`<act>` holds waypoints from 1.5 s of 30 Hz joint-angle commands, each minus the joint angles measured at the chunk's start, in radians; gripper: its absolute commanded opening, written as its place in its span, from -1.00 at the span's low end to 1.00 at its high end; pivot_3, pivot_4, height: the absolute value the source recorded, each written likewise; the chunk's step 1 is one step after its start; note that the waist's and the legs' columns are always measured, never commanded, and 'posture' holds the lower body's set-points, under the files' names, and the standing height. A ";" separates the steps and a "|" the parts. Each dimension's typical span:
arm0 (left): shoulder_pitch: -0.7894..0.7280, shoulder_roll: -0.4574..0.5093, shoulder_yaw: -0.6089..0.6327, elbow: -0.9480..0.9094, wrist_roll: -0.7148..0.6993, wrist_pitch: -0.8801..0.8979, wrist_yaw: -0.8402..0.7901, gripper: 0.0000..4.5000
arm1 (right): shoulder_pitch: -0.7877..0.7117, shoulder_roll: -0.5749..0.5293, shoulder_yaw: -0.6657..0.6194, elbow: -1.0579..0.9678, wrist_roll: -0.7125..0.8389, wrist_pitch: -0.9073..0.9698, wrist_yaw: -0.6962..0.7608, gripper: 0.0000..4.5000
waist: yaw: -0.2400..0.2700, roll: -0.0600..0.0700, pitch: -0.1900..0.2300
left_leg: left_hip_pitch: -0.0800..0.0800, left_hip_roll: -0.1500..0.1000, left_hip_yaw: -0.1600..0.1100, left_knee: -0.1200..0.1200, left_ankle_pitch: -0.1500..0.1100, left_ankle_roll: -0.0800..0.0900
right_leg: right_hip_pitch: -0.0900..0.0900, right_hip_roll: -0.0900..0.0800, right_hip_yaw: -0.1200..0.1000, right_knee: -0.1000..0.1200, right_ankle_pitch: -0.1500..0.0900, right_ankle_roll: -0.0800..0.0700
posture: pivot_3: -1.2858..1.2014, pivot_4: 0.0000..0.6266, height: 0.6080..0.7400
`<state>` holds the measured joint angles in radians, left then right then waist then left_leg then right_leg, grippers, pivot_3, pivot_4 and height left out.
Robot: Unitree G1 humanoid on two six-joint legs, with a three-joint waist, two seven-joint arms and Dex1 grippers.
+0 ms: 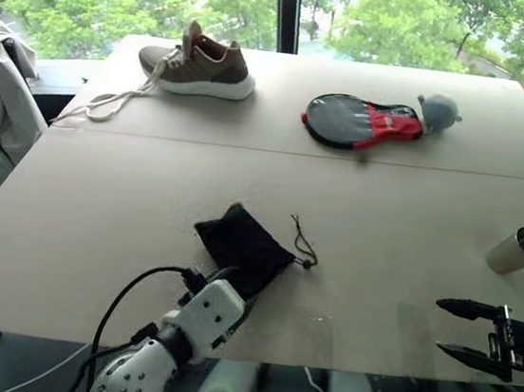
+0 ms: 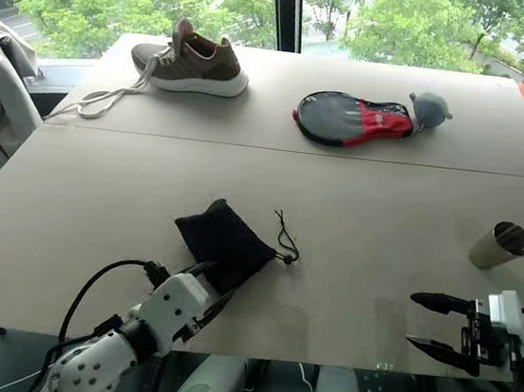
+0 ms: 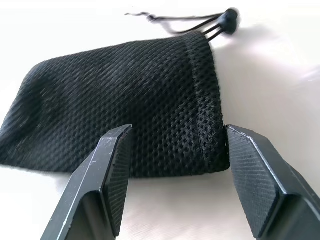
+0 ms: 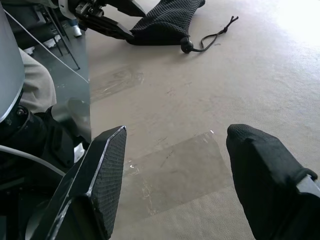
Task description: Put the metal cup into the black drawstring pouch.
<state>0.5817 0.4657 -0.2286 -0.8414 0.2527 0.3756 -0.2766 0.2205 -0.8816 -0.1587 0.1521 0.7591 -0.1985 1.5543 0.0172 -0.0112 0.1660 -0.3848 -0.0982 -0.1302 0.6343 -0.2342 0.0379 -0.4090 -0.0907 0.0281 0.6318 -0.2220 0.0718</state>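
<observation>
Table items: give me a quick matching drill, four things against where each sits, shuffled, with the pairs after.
Things:
1. cup
2. pouch
3. shoe
4. paddle case

Places:
A. far side, toward the left, laces trailing off it
B. right edge, standing upright
C. near edge, just ahead of the left gripper
D. far side, right of centre, beside a grey plush toy

Pairs: 1-B, 2-C, 3-A, 4-D

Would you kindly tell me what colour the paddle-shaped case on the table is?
The paddle-shaped case is black with a red panel, clearest in the left eye view.
</observation>
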 commanded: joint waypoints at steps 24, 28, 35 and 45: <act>-0.105 -0.146 0.079 0.198 0.091 -0.184 0.141 -0.98 | -0.056 0.114 -0.088 -0.095 0.002 0.101 0.028 0.48 | 0.002 0.000 0.000 | 0.000 0.000 0.000 0.000 0.000 0.000 | 0.000 0.000 -0.001 0.000 0.003 0.004 | 0.03 -0.52 0.94; -0.114 -0.151 0.092 0.202 0.081 -0.210 0.142 -0.98 | -0.059 0.134 -0.095 -0.112 0.012 0.115 0.004 0.48 | 0.002 0.000 0.000 | 0.000 0.000 0.000 0.000 0.000 0.000 | 0.000 0.000 -0.001 0.000 0.003 0.004 | 0.03 -0.52 0.94; -0.132 -0.164 0.120 0.186 0.054 -0.215 0.122 -0.98 | -0.073 0.168 -0.106 -0.130 0.015 0.142 -0.006 0.48 | 0.002 0.001 -0.001 | 0.000 0.000 0.000 0.001 0.000 0.000 | 0.000 0.001 -0.001 0.000 0.003 0.004 | 0.03 -0.52 0.94; -0.282 -0.279 0.198 0.141 -0.160 -0.037 0.068 -0.98 | -0.137 0.237 -0.210 -0.068 -0.070 0.098 -0.261 0.48 | 0.002 0.000 -0.001 | 0.000 -0.001 -0.001 0.002 0.000 0.000 | 0.000 0.003 -0.001 0.001 0.005 0.002 | 0.03 -0.52 0.94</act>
<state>0.3215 0.1936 -0.0447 -0.6533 0.1359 0.3124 -0.1968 0.1064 -0.6561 -0.3143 0.0827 0.7161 -0.0745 1.3974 0.0190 -0.0107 0.1653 -0.3847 -0.0988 -0.1308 0.6368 -0.2341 0.0379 -0.4090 -0.0876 0.0270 0.6333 -0.2169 0.0735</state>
